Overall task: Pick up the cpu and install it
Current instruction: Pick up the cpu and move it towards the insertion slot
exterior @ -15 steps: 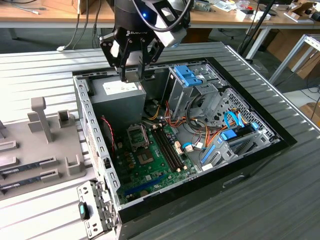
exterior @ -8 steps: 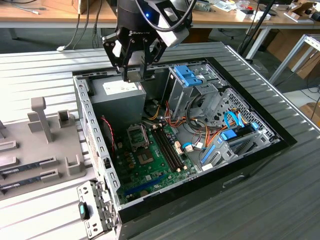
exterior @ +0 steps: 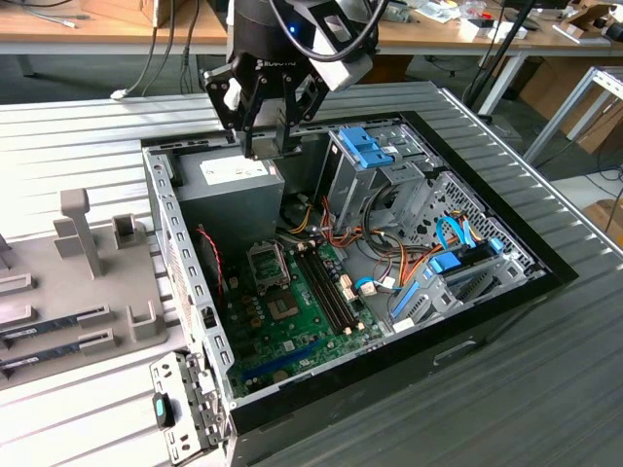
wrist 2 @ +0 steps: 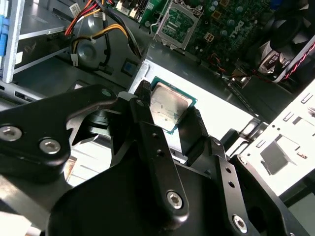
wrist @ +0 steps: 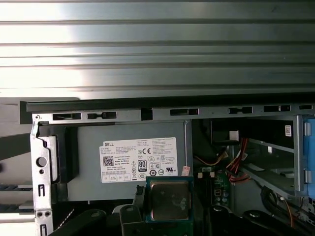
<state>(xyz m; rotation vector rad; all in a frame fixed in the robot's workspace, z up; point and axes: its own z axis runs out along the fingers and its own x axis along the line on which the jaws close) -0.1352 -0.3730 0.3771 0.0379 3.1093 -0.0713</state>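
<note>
First wrist view: the cpu [wrist: 170,199] is pinched by the tool [wrist: 169,209] above the grey power supply [wrist: 88,157], whose white label [wrist: 139,160] carries black print.

Ribbed grey table [exterior: 78,126], wooden desks [exterior: 97,39] behind it

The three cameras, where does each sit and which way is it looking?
Exterior view: off the arm, looking down slantwise into the open computer case; the arm and gripper hang over the power-supply box.
First wrist view: on the arm, looking past the held cpu onto that box and the ribbed table.
Second wrist view: on the arm, looking along the fingers toward the motherboard.
Both wrist views share the cpu.
</note>
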